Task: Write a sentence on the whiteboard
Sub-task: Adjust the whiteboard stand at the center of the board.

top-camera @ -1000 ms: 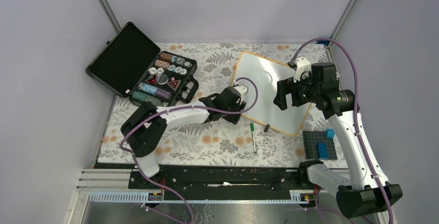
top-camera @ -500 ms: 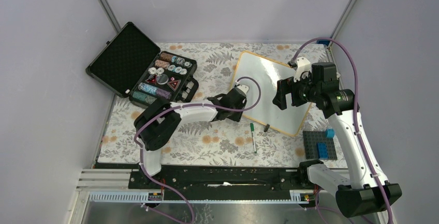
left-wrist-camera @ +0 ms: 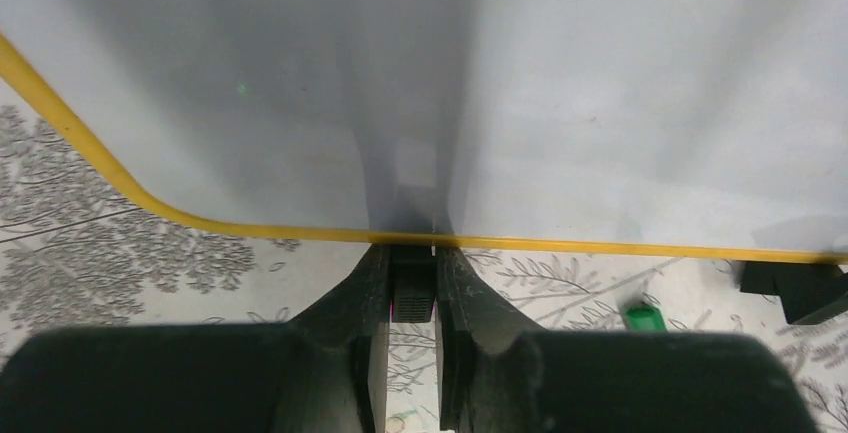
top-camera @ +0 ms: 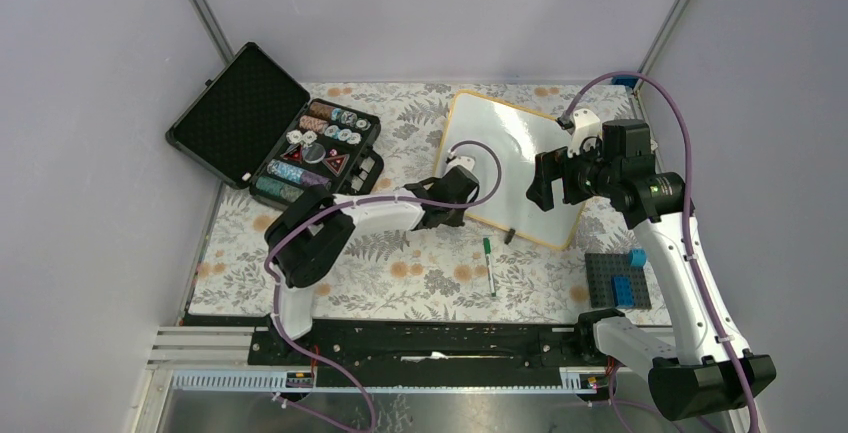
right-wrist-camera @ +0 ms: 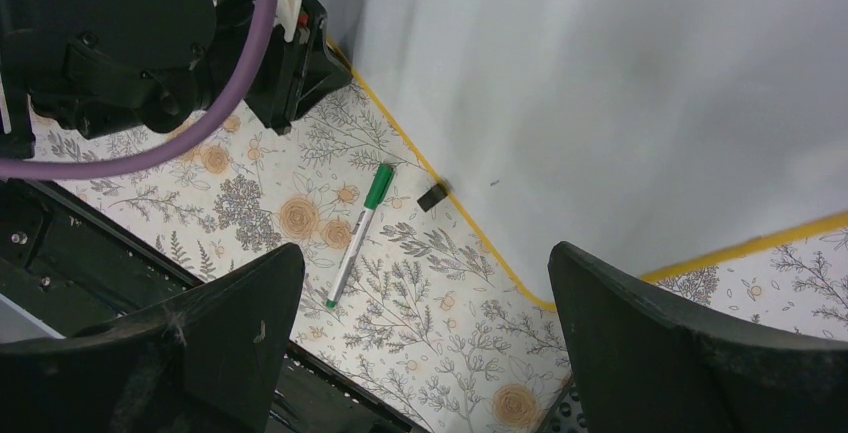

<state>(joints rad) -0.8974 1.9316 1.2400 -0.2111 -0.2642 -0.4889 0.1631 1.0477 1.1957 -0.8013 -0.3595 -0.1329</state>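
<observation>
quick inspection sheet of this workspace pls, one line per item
surface: floral cloth, lying flat
job's things: whiteboard blank, no writing seen; green marker lying capped on the cloth near its rim
clutter: open black case holding poker chips; grey brick plate with blue bricks
grippers: left gripper closed on the whiteboard's near rim; right gripper open and empty above the board
cables: purple cables in loops, one over the board
surroundings: plain grey walls, metal posts and rails

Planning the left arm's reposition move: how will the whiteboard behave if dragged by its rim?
Probably stiff: the whiteboard lies flat, its yellow rim straight where the left gripper grips it. Likely pivots rather than slides straight, gripped near one corner. Its black clip foot may snag the cloth.
</observation>
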